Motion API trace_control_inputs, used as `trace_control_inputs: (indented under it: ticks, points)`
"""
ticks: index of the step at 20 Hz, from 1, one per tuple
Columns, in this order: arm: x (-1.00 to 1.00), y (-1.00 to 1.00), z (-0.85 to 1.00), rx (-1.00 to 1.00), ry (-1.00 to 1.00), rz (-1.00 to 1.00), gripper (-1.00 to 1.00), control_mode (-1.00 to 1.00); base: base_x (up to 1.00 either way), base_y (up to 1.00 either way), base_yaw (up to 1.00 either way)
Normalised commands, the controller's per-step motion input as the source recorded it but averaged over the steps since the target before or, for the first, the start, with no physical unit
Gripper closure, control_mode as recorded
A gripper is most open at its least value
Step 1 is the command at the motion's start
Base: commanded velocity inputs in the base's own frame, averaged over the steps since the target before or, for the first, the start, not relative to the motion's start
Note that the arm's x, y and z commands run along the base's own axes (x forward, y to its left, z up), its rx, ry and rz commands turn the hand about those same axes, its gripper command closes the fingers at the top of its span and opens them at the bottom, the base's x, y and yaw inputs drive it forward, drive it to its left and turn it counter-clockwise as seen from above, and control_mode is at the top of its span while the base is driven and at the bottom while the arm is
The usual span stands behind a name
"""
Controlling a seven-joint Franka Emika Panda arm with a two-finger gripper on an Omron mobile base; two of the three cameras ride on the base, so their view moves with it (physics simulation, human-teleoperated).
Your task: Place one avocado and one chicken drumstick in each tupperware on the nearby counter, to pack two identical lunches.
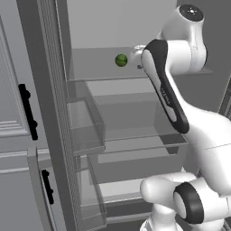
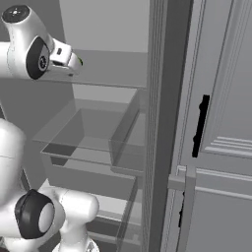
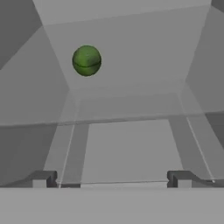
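The hand (image 3: pixel 113 178) is spread to full width; its two dark fingertips (image 3: pixel 43 178) stand far apart at the bottom of the hand view. It holds nothing and touches nothing. It points into an open refrigerator (image 1: pixel 90 113). A round green fruit (image 3: pixel 86 61) rests on the upper fridge shelf (image 1: pixel 103 70), at 11 o'clock from the hand and well apart from it. This fruit may be the avocado; its identity cannot be confirmed. In the left base view it lies around the middle of the shelf, front to back.
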Motion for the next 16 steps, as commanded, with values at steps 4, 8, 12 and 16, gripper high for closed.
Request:
trace_control_inputs:
  ticks: [4,8,12,16]
  points:
    - [1.00,0.47,-0.39,-0.05,0.00,0.09,-1.00,-1.00,0.00,0.00,0.00]
    - [1.00,0.07,-0.09,-0.02,0.04,0.02,-1.00,-1.00,0.00,0.00,0.00]
    - [0.86,0.01,-0.04,0.00,0.01,0.00,-1.00,-1.00,0.00,0.00,0.00]
    - [0.83,0.19,-0.21,0.00,0.00,0.00,-1.00,-1.00,0.00,0.00,0.00]
